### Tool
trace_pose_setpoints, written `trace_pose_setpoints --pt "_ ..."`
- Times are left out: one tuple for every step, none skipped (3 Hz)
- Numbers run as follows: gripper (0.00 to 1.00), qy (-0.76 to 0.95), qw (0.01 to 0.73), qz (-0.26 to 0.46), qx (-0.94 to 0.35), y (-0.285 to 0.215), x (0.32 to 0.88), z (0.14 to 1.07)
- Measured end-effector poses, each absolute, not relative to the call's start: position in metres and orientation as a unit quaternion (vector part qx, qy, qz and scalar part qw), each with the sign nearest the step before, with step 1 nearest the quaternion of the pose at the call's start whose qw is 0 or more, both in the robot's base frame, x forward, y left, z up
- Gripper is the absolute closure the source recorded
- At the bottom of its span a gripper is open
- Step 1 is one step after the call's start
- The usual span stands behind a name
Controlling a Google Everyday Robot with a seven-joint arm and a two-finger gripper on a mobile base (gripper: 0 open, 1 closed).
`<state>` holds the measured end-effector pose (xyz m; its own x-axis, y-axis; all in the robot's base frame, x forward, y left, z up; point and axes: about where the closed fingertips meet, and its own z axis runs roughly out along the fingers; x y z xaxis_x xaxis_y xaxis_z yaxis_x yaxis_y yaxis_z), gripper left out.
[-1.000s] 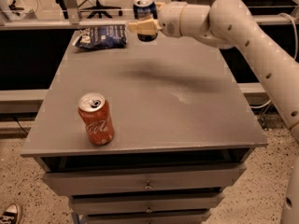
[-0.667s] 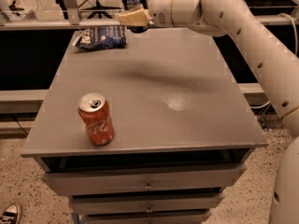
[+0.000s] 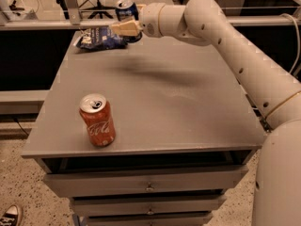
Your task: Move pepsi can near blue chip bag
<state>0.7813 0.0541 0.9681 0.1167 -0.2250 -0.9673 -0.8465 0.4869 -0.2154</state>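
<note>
gripper (image 3: 128, 23) clamped on smooth cylindrical pepsi can (image 3: 124, 7) | bench (image 3: 188, 121) far-left corner | beside crinkled foil blue chip bag (image 3: 96, 37)

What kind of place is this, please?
Probably an office or lab: a grey drawer cabinet, an office chair behind it, a speckled hard floor. The gripper holds the pepsi can over the cabinet top.

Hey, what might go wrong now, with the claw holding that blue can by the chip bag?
The claw grips the pepsi can close to the far edge of the table, so a release there might drop it off the back. If it is lowered onto the crumpled chip bag, it would probably tip.
</note>
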Motion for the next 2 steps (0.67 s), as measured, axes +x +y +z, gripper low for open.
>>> trace_pose_setpoints --pt "1.00 0.629 0.603 0.259 -0.416 0.060 0.800 0.944" --pt "1.00 0.635 0.605 0.266 -0.399 0.062 0.816 0.925"
